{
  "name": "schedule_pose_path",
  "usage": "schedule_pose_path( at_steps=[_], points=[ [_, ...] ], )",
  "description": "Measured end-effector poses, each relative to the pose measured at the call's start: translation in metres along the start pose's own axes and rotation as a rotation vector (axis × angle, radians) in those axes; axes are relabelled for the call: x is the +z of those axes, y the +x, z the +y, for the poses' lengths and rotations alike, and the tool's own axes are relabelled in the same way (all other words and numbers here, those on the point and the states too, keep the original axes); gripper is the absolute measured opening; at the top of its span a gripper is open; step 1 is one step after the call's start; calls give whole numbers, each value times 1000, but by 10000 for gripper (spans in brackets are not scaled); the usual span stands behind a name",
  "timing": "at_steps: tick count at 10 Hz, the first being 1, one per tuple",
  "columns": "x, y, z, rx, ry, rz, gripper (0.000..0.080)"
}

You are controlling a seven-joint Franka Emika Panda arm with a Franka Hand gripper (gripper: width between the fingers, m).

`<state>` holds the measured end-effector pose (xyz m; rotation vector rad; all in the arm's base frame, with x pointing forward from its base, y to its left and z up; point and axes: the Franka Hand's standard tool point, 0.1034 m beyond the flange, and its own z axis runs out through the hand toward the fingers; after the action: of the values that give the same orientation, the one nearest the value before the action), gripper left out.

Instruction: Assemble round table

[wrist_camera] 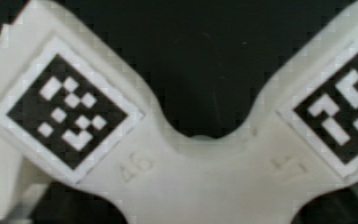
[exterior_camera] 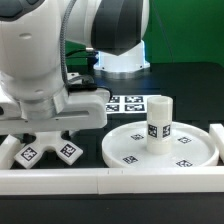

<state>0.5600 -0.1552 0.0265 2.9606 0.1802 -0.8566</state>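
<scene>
Directly under the gripper: the white plastic cross-shaped base, lying flat on the black table, two of its tagged arms sticking out below the hand. Wrist view is filled by two arms of that cross-shaped base, each with a black-and-white square tag, dark notch between them. Finger state: open, can't tell whether they're moving (possibly straddling the base, not confirmable).

Off to the exterior view's right of the hand, well apart from it: large flat round white disc on the table, tags around its top face. Short white cylinder leg stands upright on the disc, near its centre, tags on its side. Behind the hand, the marker board. Long white border rail runs along the near edge, touching the disc's near side.
</scene>
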Motion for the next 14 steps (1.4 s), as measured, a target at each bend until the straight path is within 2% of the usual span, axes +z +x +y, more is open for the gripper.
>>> schedule_pose_path(
  at_steps=[1, 5, 6, 7, 8, 9, 12, 13, 14],
  points=[
    [0, 0, 0, 0, 0, 0, 450],
    [-3, 0, -1, -1, -1, 4, 440],
    [-18, -4, -12, 14, 7, -6, 440],
    [-45, -15, -27, 26, 18, -9, 440],
    [-58, -20, -31, 35, 8, -4, 440],
    [-57, -20, -31, 35, 3, -7, 442],
    [-56, -19, -32, 44, 8, -6, 442],
    [-66, -21, -44, 84, 28, 20, 442],
    [-79, -27, -59, 112, 34, 28, 442]
  ],
)
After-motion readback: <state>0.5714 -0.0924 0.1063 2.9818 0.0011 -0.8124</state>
